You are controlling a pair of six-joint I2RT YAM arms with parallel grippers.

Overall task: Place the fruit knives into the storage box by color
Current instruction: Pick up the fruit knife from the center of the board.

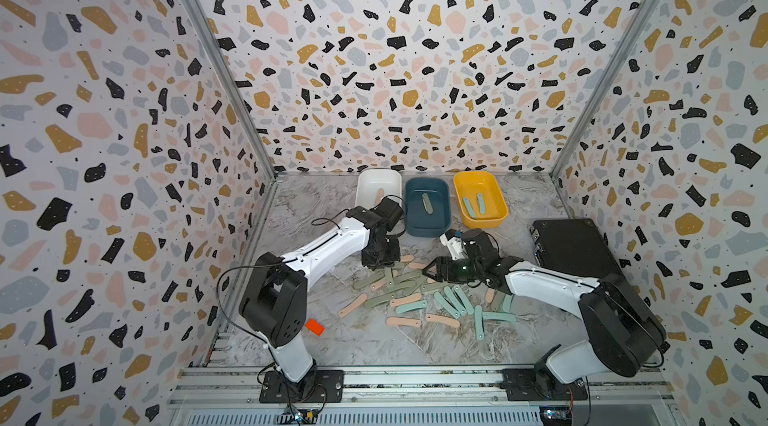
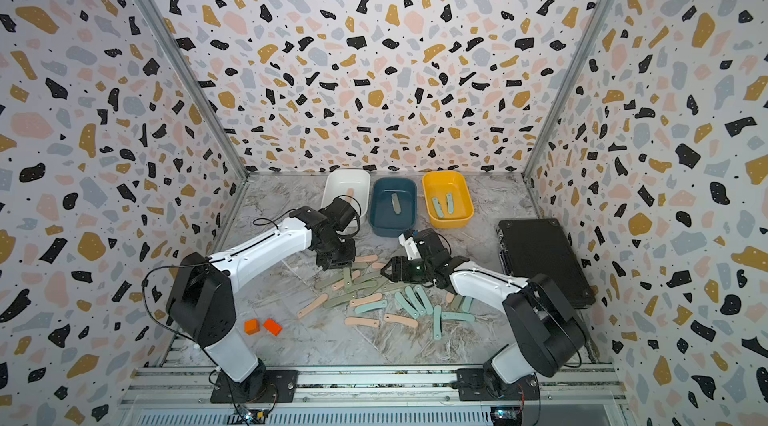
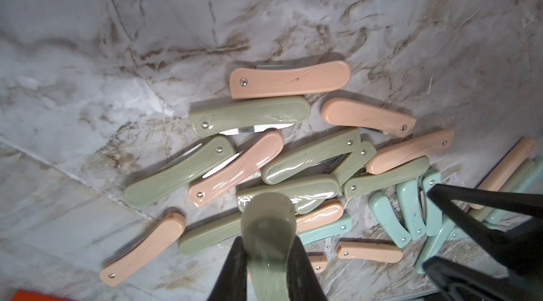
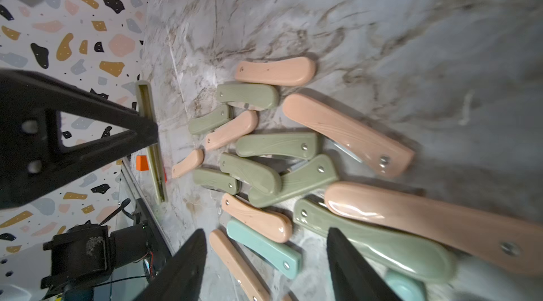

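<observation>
Your left gripper (image 3: 267,240) is clamped on a sage green knife (image 3: 266,217), pinched across its narrow edges near one end. The rest of the handle sticks out free, which should let it drop cleanly. It hovers at the 11 o'clock edge of the pile (image 1: 415,291), and the knife looks lifted off the marble.

The boxes at 12 o'clock set the rule: pink lies in the white box (image 1: 370,183), green in the dark blue box (image 1: 428,230) and teal in the yellow box (image 1: 486,220). So this knife belongs in the blue one, at about 1 o'clock from that gripper.

Your right gripper (image 4: 266,232) has its jaws apart and holds nothing. It sits low over the pile's 12 o'clock part and has pink and green knives beneath it. Reaching down there risks catching two colours, so centre on one.
</observation>
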